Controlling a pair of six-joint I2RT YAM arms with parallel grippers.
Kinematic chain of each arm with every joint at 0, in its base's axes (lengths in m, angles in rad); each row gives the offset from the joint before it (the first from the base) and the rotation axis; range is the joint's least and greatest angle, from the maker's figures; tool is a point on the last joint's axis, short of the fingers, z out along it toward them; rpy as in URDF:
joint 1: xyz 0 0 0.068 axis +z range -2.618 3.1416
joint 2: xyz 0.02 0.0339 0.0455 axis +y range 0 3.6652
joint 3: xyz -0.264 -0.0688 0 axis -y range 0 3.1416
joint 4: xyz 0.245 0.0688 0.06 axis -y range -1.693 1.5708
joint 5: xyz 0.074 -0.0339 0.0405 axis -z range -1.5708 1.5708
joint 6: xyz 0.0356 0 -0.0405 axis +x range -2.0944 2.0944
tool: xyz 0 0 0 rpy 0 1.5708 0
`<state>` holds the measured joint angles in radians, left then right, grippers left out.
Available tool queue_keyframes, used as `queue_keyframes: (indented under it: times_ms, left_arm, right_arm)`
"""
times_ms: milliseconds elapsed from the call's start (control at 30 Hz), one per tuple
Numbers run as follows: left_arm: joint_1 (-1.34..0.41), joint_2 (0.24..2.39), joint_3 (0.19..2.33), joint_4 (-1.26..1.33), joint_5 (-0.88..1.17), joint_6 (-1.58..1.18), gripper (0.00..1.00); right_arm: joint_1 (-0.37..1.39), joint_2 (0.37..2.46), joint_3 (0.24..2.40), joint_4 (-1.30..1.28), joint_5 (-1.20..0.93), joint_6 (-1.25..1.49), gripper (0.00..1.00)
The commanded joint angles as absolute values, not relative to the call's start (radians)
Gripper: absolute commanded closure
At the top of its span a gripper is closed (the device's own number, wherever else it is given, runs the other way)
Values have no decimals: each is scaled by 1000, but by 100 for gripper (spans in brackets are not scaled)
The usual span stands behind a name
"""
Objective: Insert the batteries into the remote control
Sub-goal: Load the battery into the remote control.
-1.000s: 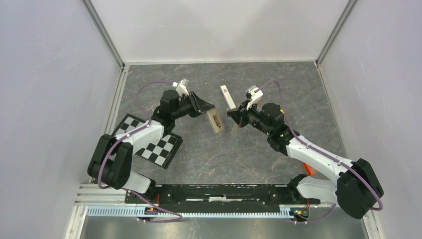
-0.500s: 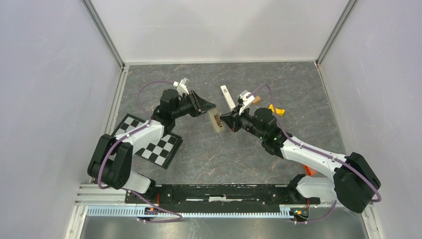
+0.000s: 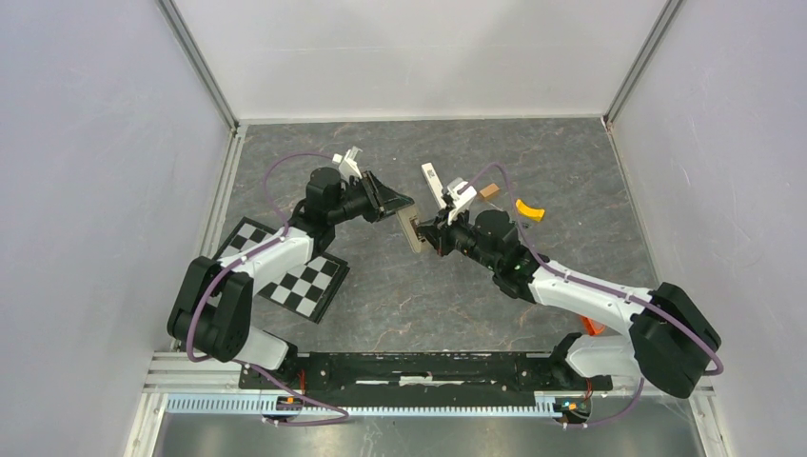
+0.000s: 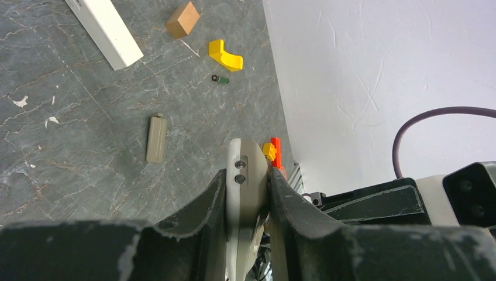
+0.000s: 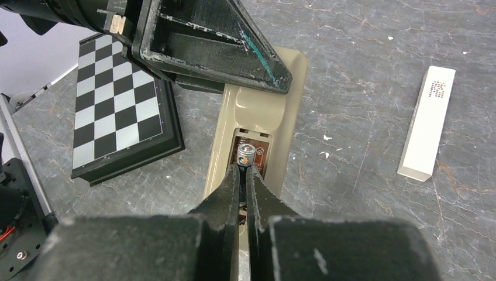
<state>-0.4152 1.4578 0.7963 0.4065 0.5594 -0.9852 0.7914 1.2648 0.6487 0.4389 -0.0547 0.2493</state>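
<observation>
Over the dark grey marbled worktop (image 3: 400,305), your left end effector (image 4: 247,175) clamps the flat grey-olive remote control (image 5: 257,111) recess-up to steady it. Your right end effector (image 5: 243,172), closed on a small dark cylindrical battery (image 5: 246,154), seats it there (a second ago it stood just clear).

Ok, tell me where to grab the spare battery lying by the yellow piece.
Grip the spare battery across its middle, on the round sides, coming straight down from above. It lies flat on the table, apart from the yellow piece, with bare surface along both long sides, so there looks to be room to close on it.
</observation>
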Motion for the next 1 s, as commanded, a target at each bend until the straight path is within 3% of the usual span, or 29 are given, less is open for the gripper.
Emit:
queue_keyframes:
  times_ms: [0,633,967]
  left_arm:
    - [-413,1440,833,408,587,-995,98]
    - [-413,1462,857,340,607,-971,98]
    - [-412,1469,868,315,596,-967,98]
  right_arm:
    - [799,1274,696,476,-6,215,97]
    - [802,1319,713,491,3,199,96]
    - [802,1307,705,443,-78,178,87]
